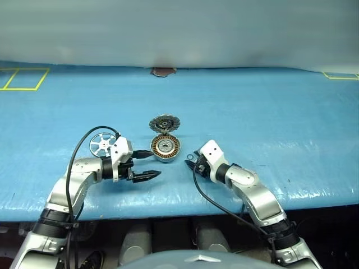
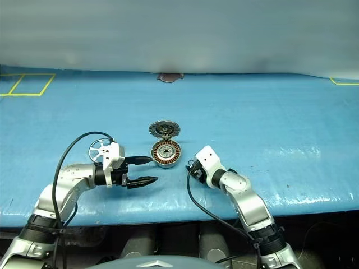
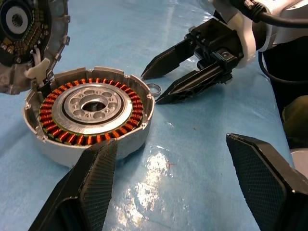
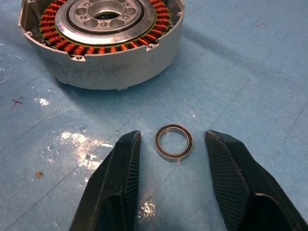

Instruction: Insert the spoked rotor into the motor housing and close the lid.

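Spoked rotor (image 1: 102,145): lying flat on the blue counter (image 1: 269,129), just behind the left arm, apart from the housing.
Motor housing (image 1: 166,147): mid-counter, copper windings facing up, uncovered.
Lid (image 1: 163,123): swung open behind the housing, joined at its edge.
Left end effector (image 1: 147,163): fingers spread, holding nothing, beside the housing.
Right end effector (image 4: 171,159): fingers apart, straddling a small dark ring (image 4: 173,142) without touching it.

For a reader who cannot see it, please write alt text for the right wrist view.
The right gripper has its two black fingers open on either side of a small metal ring lying flat on the blue table, not touching it. Beyond the ring stands the motor housing, its copper windings and silver hub showing.
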